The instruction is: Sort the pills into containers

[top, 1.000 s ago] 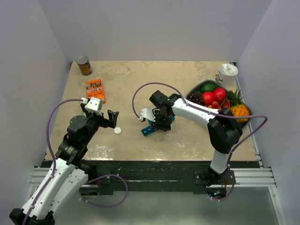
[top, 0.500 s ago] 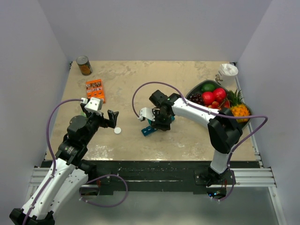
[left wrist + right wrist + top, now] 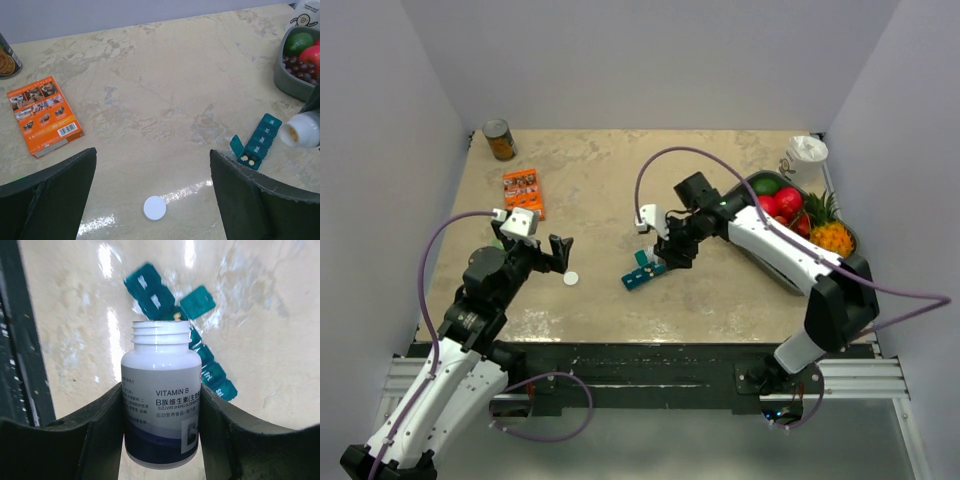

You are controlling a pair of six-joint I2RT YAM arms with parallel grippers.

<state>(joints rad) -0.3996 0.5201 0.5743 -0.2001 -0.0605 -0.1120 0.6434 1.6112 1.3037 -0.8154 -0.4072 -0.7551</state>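
So it can pour into the organiser (image 3: 644, 269) at frame centre, the right gripper (image 3: 162, 405) clasps the uncapped bottle (image 3: 160, 365) tilted; left gripper (image 3: 152, 155) gapes wide

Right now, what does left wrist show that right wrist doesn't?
Left wrist only: orange box, can, loose white cap, fruit tray. Right wrist only: right end effector clamped on the vitamin B bottle, its label readable, plus the black table-edge rail. Both: that uncapped bottle and the teal pill organiser with one lid up.
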